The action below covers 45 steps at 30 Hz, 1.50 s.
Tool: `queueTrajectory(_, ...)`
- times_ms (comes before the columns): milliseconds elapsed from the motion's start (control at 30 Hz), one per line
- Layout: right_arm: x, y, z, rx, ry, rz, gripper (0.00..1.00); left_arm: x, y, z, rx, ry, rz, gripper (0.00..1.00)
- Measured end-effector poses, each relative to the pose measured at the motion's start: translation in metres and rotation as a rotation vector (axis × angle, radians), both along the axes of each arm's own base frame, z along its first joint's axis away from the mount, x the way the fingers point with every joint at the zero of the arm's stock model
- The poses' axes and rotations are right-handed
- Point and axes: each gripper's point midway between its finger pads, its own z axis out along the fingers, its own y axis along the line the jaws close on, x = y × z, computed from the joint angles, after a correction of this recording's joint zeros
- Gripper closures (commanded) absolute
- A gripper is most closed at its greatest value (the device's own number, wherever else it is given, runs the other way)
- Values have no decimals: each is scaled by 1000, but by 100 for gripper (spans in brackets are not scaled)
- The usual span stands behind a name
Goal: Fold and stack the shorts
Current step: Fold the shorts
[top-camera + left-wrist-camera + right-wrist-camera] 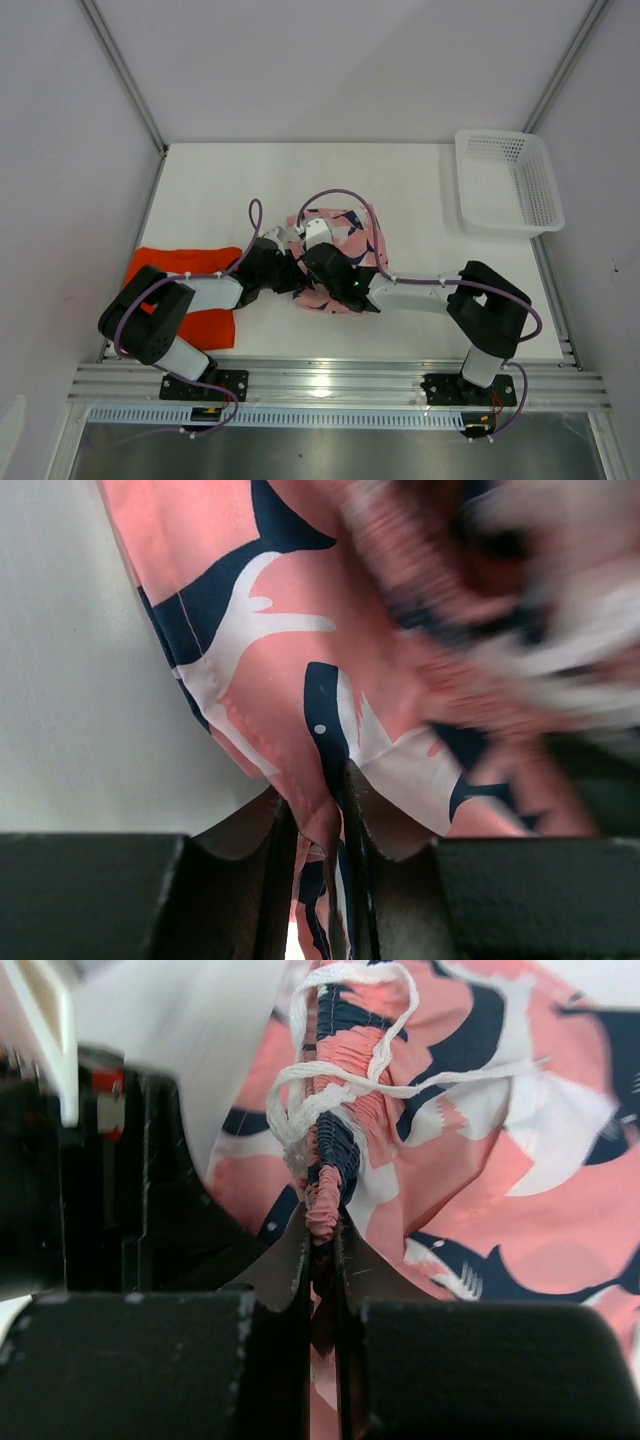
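Shorts (540, 1220), pinched between jaws (both, seemingly)

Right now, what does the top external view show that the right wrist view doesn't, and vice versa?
Only top external: the orange shorts lying flat at the near left, and the white basket at the far right. Only right wrist: the right tool shut on the gathered waistband, with the white drawstring looped around it. Both: the pink shorts, bunched up and not yet folded.
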Motion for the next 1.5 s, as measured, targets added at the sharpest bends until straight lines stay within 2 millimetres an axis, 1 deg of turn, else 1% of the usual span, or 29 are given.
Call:
queueTrajectory(167, -17, 12, -36, -53, 45, 31, 100, 0, -1, 0, 3, -4, -1, 73)
queueTrajectory(267, -25, 17, -46, -55, 64, 38, 97, 0, -1, 0, 5, -5, 0, 73)
queueTrajectory(300, -26, 18, -46, -50, 67, 36, 96, 0, -1, 0, 5, -6, -1, 73)
queueTrajectory(367, -27, 20, -45, -28, 70, 25, 84, 0, -1, 0, 5, -6, -1, 74)
queueTrajectory(400, -27, 21, -45, -17, 74, 20, 69, 0, -2, 0, 5, -6, -1, 74)
queueTrajectory(467, -27, 21, -44, 1, 82, 6, 63, 0, -2, 0, 6, -7, 0, 74)
queueTrajectory(500, -27, 20, -44, 2, 81, -1, 54, 0, -1, 0, 8, -6, 2, 74)
queueTrajectory(567, -25, 17, -44, 3, 79, -27, 52, -1, -1, -1, 8, -2, 7, 74)
queueTrajectory(667, -25, 13, -41, 17, 81, -43, 49, -1, -2, 0, 6, -3, 7, 71)
queueTrajectory(700, -27, 11, -39, 27, 86, -41, 46, -1, -2, 1, 5, -5, 6, 70)
queueTrajectory(733, -30, 9, -35, 44, 90, -38, 43, -1, -3, 1, 4, -6, 4, 69)
queueTrajectory(800, -37, 5, -23, 86, 87, -25, 42, -3, -3, 2, 4, -6, 2, 67)
queueTrajectory(900, -46, -3, 6, 190, 69, -9, 44, -6, -3, 4, 8, -5, -4, 60)
queueTrajectory(933, -48, -6, 16, 227, 66, -3, 46, -8, -2, 4, 11, -3, -4, 50)
queueTrajectory(967, -49, -9, 25, 266, 62, 2, 51, -9, -1, 6, 13, -3, -3, 43)
queueTrajectory(1000, -50, -12, 33, 307, 60, 8, 61, -9, 0, 8, 16, -8, -3, 34)
queueTrajectory(1067, -48, -18, 41, 360, 67, 12, 77, -11, 3, 14, 25, -13, 6, 29)
queueTrajectory(1100, -45, -21, 43, 382, 74, 10, 90, -12, 6, 16, 35, -16, 11, 26)
queueTrajectory(1167, -37, -25, 40, 415, 102, 8, 99, -16, 12, 19, 57, -12, 25, 24)
queueTrajectory(1233, -31, -29, 32, 433, 136, 2, 100, -20, 19, 25, 73, -13, 40, 22)
queueTrajectory(1300, -27, -32, 24, 452, 167, 4, 100, -24, 26, 38, 79, -32, 56, 19)
queueTrajectory(1400, -25, -30, 7, 488, 227, 19, 100, -26, 33, 56, 81, -69, 75, 18)
queueTrajectory(1500, -25, -24, -13, 521, 288, 39, 100, -23, 36, 74, 89, -96, 82, 18)
